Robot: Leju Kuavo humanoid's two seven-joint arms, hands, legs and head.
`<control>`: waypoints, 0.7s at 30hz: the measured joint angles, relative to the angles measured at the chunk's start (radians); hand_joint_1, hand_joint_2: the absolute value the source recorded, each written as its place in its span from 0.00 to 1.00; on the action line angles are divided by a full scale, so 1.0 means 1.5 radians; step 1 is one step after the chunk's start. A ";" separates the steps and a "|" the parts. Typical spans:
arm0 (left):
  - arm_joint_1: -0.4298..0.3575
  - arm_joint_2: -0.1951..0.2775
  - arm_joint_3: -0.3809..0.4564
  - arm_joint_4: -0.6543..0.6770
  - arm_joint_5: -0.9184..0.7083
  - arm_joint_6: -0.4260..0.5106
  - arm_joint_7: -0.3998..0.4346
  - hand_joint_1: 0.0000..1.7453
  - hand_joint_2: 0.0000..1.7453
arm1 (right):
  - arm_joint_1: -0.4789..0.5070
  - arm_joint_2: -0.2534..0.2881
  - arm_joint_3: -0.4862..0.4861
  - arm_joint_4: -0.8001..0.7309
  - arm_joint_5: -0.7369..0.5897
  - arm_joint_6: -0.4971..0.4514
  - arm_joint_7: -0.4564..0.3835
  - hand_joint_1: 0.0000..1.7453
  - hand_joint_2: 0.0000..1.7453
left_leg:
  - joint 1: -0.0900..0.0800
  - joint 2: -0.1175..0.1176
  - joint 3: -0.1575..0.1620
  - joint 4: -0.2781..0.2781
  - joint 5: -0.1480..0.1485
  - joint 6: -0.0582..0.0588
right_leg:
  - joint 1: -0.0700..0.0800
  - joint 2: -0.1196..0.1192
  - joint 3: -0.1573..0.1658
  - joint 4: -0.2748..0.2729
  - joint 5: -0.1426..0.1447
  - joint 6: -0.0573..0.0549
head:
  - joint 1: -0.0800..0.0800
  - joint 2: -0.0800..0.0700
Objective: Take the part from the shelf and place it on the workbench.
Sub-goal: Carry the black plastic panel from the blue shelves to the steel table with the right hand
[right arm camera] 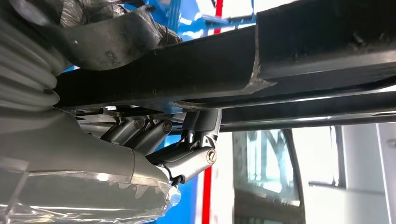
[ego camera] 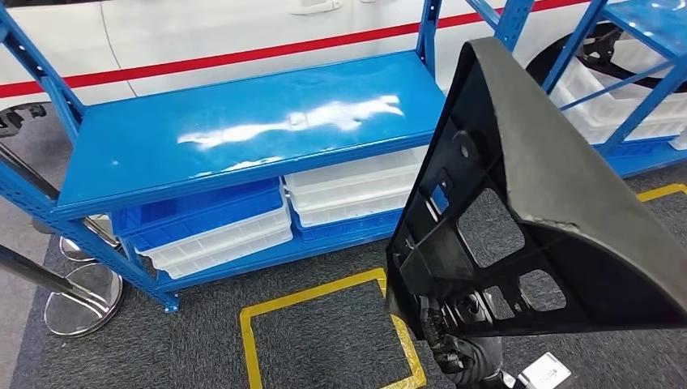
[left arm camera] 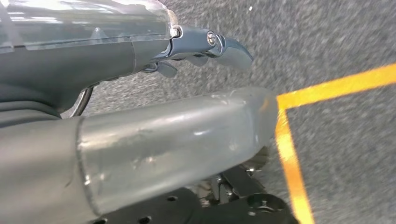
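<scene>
Gripping the black part [ego camera: 535,211] off the shelf [ego camera: 243,138], the right hand [right arm camera: 140,140] carries it at four o'clock. Left hand [left arm camera: 205,46] hangs with fingers apart, holding nothing. Next, I judge, comes turning away from the shelf.

Glossy blue metal shelving rack [ego camera: 243,134] as landmark, top shelf bare with glare. Under its top shelf, a blue plastic bin [ego camera: 198,212] stacked on a white plastic bin [ego camera: 219,243] at left, white stacked plastic crates [ego camera: 352,190] beside them at right. On the dark grey carpet floor [ego camera: 202,340] in front of the rack, a yellow tape square outline [ego camera: 324,332]. Left of the rack, a chrome stanchion base [ego camera: 81,301]. Behind the rack, a white car body with a red stripe [ego camera: 243,40]. Right of it, a second blue rack holding white crates [ego camera: 616,105].
</scene>
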 joint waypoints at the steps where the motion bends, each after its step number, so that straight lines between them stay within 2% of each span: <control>1: 0.000 0.000 0.001 0.000 0.001 0.000 0.000 0.00 0.00 | 0.001 0.000 -0.002 0.000 0.000 -0.001 0.001 1.00 1.00 | 0.000 -0.002 -0.001 0.028 -0.007 0.002 | 0.002 0.009 -0.011 0.001 0.009 0.000 | 0.000 0.000; 2: 0.000 0.000 0.001 0.000 0.002 0.000 0.000 0.00 0.00 | 0.002 0.000 -0.004 0.000 0.000 -0.001 0.001 1.00 1.00 | -0.001 -0.003 0.009 0.036 0.002 0.005 | 0.003 0.017 -0.023 0.003 0.017 0.000 | 0.000 0.000; 3: -0.001 0.000 0.002 0.000 0.003 -0.001 0.000 0.00 0.00 | 0.003 0.000 -0.006 0.000 0.000 -0.001 0.002 1.00 1.00 | -0.001 -0.006 0.030 0.019 0.021 0.009 | 0.004 0.026 -0.034 0.005 0.024 0.001 | 0.000 0.000; 4: -0.001 0.000 0.003 0.000 0.003 -0.001 0.000 0.00 0.00 | 0.004 0.000 -0.008 0.000 0.000 -0.001 0.002 1.00 1.00 | -0.003 -0.014 0.061 -0.019 0.041 0.014 | 0.005 0.035 -0.044 0.008 0.031 0.002 | 0.000 0.000; 5: -0.002 0.002 0.004 0.000 0.003 -0.001 0.001 0.00 0.00 | 0.004 0.000 -0.009 0.000 0.000 -0.001 0.003 1.00 1.00 | -0.004 -0.031 0.097 -0.071 0.050 0.022 | 0.006 0.042 -0.053 0.010 0.038 0.004 | 0.000 0.000; 6: -0.002 0.002 0.005 -0.001 0.004 -0.001 0.001 0.00 0.00 | 0.004 0.000 -0.010 0.000 0.000 -0.001 0.003 1.00 1.00 | -0.005 -0.047 0.131 -0.123 0.051 0.027 | 0.005 0.050 -0.059 0.012 0.045 0.007 | 0.000 0.000; 7: -0.003 0.003 0.005 -0.001 0.004 -0.001 0.001 0.00 0.00 | 0.004 0.001 -0.011 0.000 0.000 -0.002 0.005 1.00 1.00 | -0.007 -0.061 0.152 -0.159 0.046 0.031 | 0.004 0.056 -0.063 0.013 0.051 0.011 | 0.000 0.000; 8: -0.003 0.004 0.007 -0.002 0.004 -0.001 0.001 0.00 0.00 | 0.005 0.002 -0.012 0.000 0.001 -0.003 0.007 1.00 1.00 | -0.009 -0.066 0.163 -0.181 0.041 0.032 | 0.002 0.063 -0.066 0.012 0.058 0.016 | 0.000 0.000; 9: -0.003 0.003 0.008 -0.002 0.004 -0.001 0.002 0.00 0.00 | 0.005 0.002 -0.013 0.000 0.001 -0.004 0.009 1.00 1.00 | -0.010 -0.061 0.165 -0.189 0.043 0.031 | 0.001 0.071 -0.067 0.009 0.067 0.021 | 0.000 0.000; 10: -0.004 0.003 0.009 -0.002 0.004 -0.001 0.002 0.00 0.00 | 0.007 0.003 -0.014 0.000 0.002 -0.005 0.011 1.00 1.00 | -0.010 -0.052 0.162 -0.191 0.050 0.033 | 0.001 0.072 -0.069 0.008 0.070 0.026 | 0.000 0.000; 11: -0.005 0.003 0.009 -0.002 0.004 -0.002 0.002 0.00 0.00 | 0.008 0.004 -0.015 -0.001 0.002 -0.007 0.012 1.00 1.00 | -0.008 -0.042 0.158 -0.194 0.057 0.036 | 0.002 0.064 -0.074 0.013 0.061 0.029 | 0.000 0.000; 12: -0.005 0.002 0.010 -0.002 0.004 -0.002 0.002 0.00 0.00 | 0.008 0.004 -0.016 -0.001 0.003 -0.008 0.013 1.00 1.00 | -0.007 -0.031 0.152 -0.197 0.066 0.039 | 0.003 0.049 -0.080 0.029 0.039 0.031 | 0.000 0.000; 13: -0.004 0.002 0.010 -0.002 0.004 -0.003 0.002 0.00 0.00 | 0.009 0.004 -0.017 -0.001 0.003 -0.009 0.015 1.00 1.00 | -0.006 -0.019 0.144 -0.199 0.073 0.042 | 0.002 0.031 -0.088 0.058 0.004 0.033 | 0.001 0.000; 14: -0.003 0.001 0.010 -0.002 0.004 -0.003 0.002 0.00 0.00 | 0.009 0.004 -0.017 -0.001 0.003 -0.010 0.016 1.00 1.00 | -0.007 -0.009 0.135 -0.199 0.080 0.045 | 0.001 0.016 -0.098 0.097 -0.033 0.036 | 0.001 0.000; 15: -0.002 0.001 0.011 -0.002 0.004 -0.003 0.003 0.00 0.00 | 0.009 0.004 -0.018 -0.002 0.003 -0.011 0.019 1.00 1.00 | -0.008 0.003 0.126 -0.197 0.086 0.045 | -0.002 0.010 -0.106 0.140 -0.060 0.040 | 0.000 0.000; 16: -0.002 0.001 0.011 -0.002 0.004 -0.003 0.003 0.00 0.00 | 0.009 0.004 -0.019 -0.002 0.004 -0.011 0.020 1.00 1.00 | -0.008 0.014 0.116 -0.195 0.092 0.044 | -0.005 0.007 -0.110 0.178 -0.069 0.044 | 0.000 0.000; 17: -0.002 0.001 0.011 -0.002 0.004 -0.004 0.003 0.00 0.00 | 0.010 0.004 -0.020 -0.002 0.004 -0.011 0.021 1.00 1.00 | -0.008 0.026 0.106 -0.192 0.098 0.043 | -0.009 0.006 -0.107 0.202 -0.060 0.048 | 0.000 0.000; 18: -0.003 0.001 0.011 -0.002 0.004 -0.004 0.003 0.00 0.00 | 0.010 0.004 -0.021 -0.002 0.005 -0.011 0.022 1.00 1.00 | -0.007 0.036 0.094 -0.187 0.102 0.040 | -0.013 0.003 -0.094 0.204 -0.039 0.052 | 0.000 0.000; 19: -0.004 0.001 0.011 -0.002 0.004 -0.004 0.003 0.00 0.00 | 0.010 0.004 -0.021 -0.002 0.006 -0.011 0.023 1.00 1.00 | -0.007 0.046 0.084 -0.180 0.106 0.037 | -0.016 -0.004 -0.068 0.183 -0.019 0.056 | 0.001 0.000; 20: -0.005 0.001 0.011 -0.002 0.004 -0.004 0.003 0.00 0.00 | 0.010 0.004 -0.022 -0.002 0.007 -0.011 0.023 1.00 1.00 | -0.007 0.053 0.075 -0.173 0.108 0.034 | -0.018 -0.018 -0.032 0.142 -0.011 0.058 | 0.000 0.000; 21: -0.005 0.001 0.011 -0.003 0.004 -0.005 0.003 0.00 0.00 | 0.009 0.004 -0.022 -0.002 0.008 -0.011 0.024 1.00 1.00 | -0.007 0.059 0.067 -0.165 0.110 0.031 | -0.018 -0.032 0.007 0.092 -0.016 0.057 | 0.000 0.000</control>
